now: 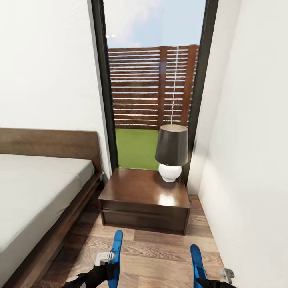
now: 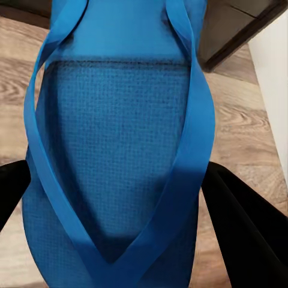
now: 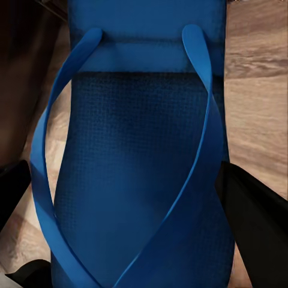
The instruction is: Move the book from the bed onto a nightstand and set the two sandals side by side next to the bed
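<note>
We face the nightstand [image 1: 144,200], which stands on the wood-plank floor [image 1: 160,256] between the bed [image 1: 36,192] and the white wall [image 1: 248,160], in front of a tall black-framed window [image 1: 154,88]. A lamp [image 1: 171,152] with a dark shade rests on its glossy top, toward the wall side. Our left gripper [image 2: 117,198] has its black fingers [image 2: 246,231] closed against both edges of one blue sandal [image 2: 120,150], held above the floor near the bed frame. Our right gripper [image 3: 126,204] grips the other sandal [image 3: 138,162] the same way, its fingers [image 3: 255,222] pressed to the sole's sides, nearer the wall. In the head view, both sandals point toward the nightstand, well apart.
</note>
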